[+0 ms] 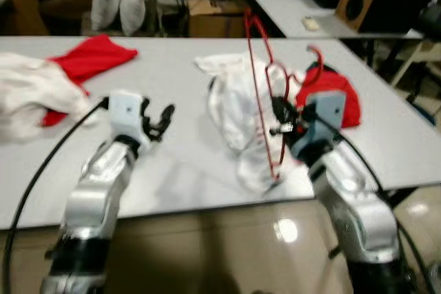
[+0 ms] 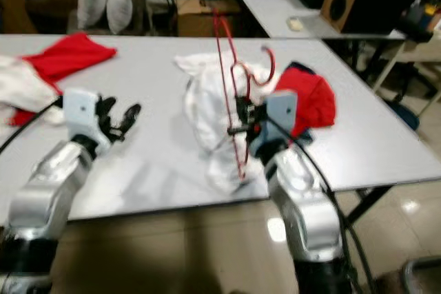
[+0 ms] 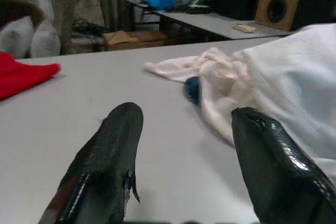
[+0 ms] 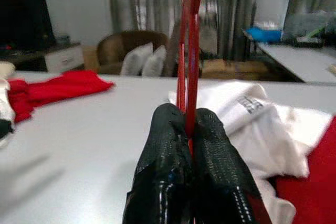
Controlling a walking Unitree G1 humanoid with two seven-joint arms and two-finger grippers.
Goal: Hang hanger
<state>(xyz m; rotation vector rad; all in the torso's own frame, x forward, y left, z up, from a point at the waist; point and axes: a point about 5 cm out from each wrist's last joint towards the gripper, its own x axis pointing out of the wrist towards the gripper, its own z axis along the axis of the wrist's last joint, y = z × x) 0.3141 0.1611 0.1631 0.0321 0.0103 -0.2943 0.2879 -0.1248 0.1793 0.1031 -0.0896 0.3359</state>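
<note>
Right claw point(image 4: 188, 129) pinches red hanger point(image 1: 262, 94) upright over white garment point(image 1: 238, 111).

Head stereo pair looks forward and down over the desk's point(image 1: 186, 163) near edge, both eyes sharing the whole desktop. Left wrist cam sits low above the desk, looking across toward its far edge. Right wrist cam likewise; both share the white garment point(image 3: 294, 77).

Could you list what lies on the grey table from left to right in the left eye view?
White cloth → red cloth → left gripper → white garment → red hanger held by right gripper → red garment.
</note>
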